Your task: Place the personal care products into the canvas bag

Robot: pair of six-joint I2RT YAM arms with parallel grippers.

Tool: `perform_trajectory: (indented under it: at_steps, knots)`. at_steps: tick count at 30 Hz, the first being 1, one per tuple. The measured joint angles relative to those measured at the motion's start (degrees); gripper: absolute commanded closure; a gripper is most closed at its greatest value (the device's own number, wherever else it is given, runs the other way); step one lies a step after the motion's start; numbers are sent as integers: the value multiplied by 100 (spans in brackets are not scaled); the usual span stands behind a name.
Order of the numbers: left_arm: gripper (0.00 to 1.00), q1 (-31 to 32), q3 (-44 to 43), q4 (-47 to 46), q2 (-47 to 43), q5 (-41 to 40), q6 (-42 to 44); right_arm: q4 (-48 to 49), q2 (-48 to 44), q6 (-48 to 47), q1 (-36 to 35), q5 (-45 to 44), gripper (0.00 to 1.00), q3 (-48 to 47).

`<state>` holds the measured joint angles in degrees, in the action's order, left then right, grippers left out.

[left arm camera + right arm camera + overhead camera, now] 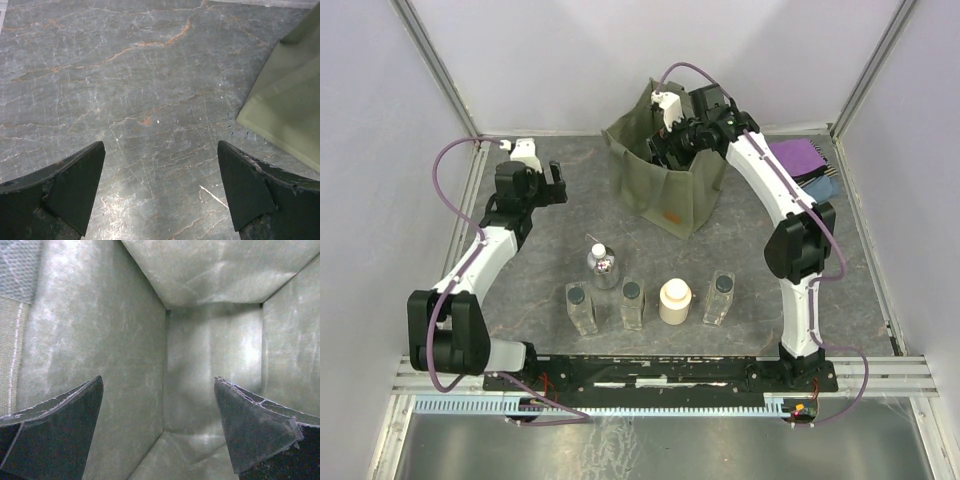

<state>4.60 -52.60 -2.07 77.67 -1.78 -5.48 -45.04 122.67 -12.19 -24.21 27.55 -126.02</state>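
Five personal care products stand in a row near the front of the table: a round nozzle-topped bottle [602, 265], three clear rectangular bottles with dark caps [580, 306] [633, 303] [720, 297], and a cream-white lidded jar [675, 301]. The olive-green canvas bag [670, 185] stands at the back centre. My right gripper [675, 142] reaches down into its open mouth; the right wrist view shows it [159, 425] open and empty, facing the bag's bare inner walls [210, 360]. My left gripper [532, 192] hovers open and empty [160, 190] over bare table left of the bag [290, 105].
A folded purple and blue cloth [805, 163] lies at the back right beside the bag. Grey side walls close in the marbled table [570, 225] on the left, right and back. The arm bases sit on a rail [660, 372] at the near edge.
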Motion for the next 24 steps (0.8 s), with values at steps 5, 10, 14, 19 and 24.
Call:
perform_trajectory:
  at_steps: [5,10,14,19,24]
  knots:
    - [1,7,-184,-9,79,199,2,-503,-389,-173,4,317,0,662]
    - [0,201,-597,289,94,356,72,-719,-704,-271,-2,457,0,1296]
    - [0,507,-824,658,26,404,254,-837,-966,-378,-9,496,0,1670]
    - [0,737,-997,1486,-302,533,389,-979,-1261,-472,-15,455,0,1794]
    - [1,798,-1261,2321,-715,643,428,-881,-1408,-424,-20,164,0,1781]
